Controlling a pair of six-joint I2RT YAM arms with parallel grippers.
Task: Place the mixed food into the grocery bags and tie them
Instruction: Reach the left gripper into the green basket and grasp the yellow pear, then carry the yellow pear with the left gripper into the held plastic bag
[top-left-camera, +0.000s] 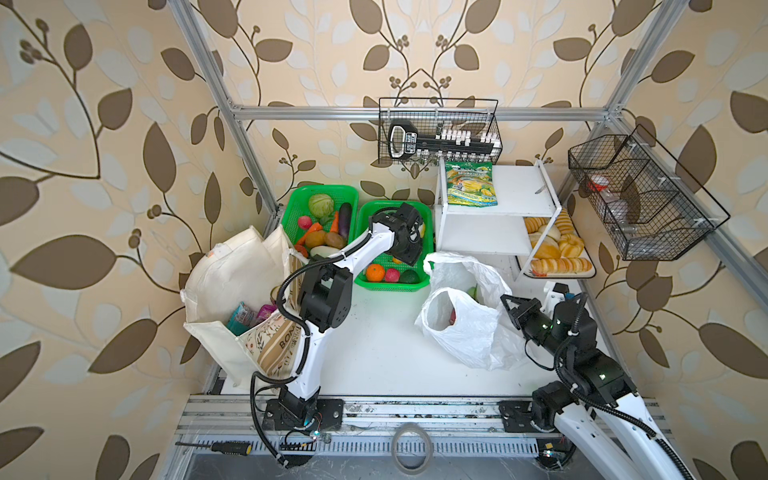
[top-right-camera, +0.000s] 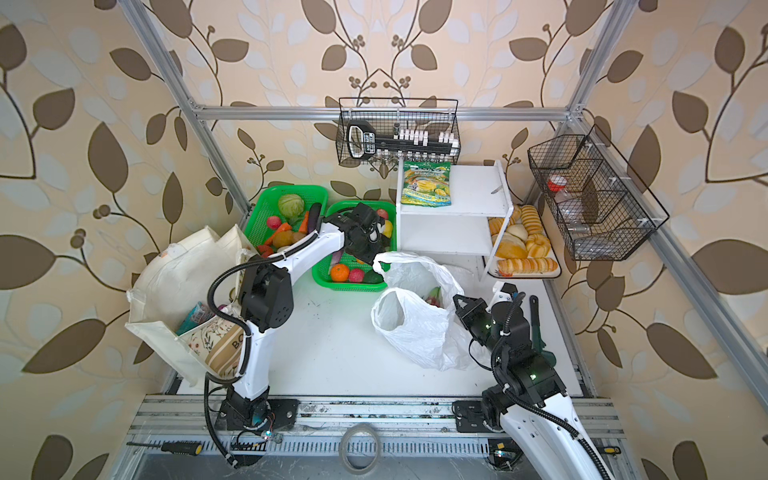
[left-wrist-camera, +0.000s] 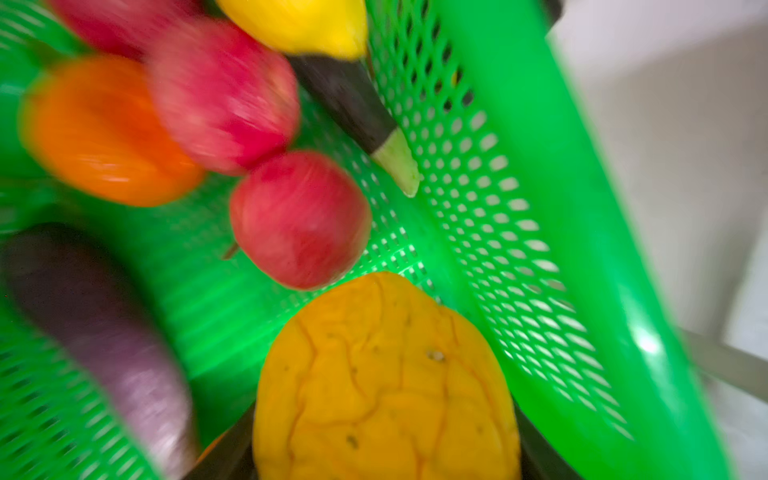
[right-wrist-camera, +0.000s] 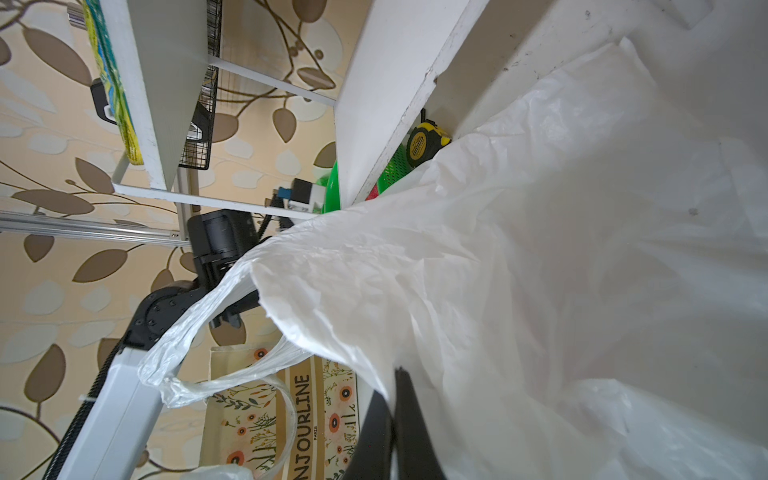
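Evidently the left tool (left-wrist-camera: 382, 432) reaches into the green mesh basket (left-wrist-camera: 602, 232) for the yellow-orange pear-shaped toy fruit (left-wrist-camera: 382, 357), its fingers (left-wrist-camera: 226, 457) seemingly pressed against both sides of it, beside a red apple (left-wrist-camera: 299, 220). The right tool (top-left-camera: 508, 305) is pinched shut on the rim of the white plastic carrier bag (top-left-camera: 465, 332) on the bench (top-left-camera: 374, 361), probably holding its mouth open for that fruit.

Green perforated basket (left-wrist-camera: 519, 232); red apple (left-wrist-camera: 299, 220); veined yellow-orange fruit (left-wrist-camera: 386, 386); blurred aubergine (left-wrist-camera: 104, 332), probably purple; floral cream tote (top-left-camera: 232, 270); translucent white bag (right-wrist-camera: 540, 249).
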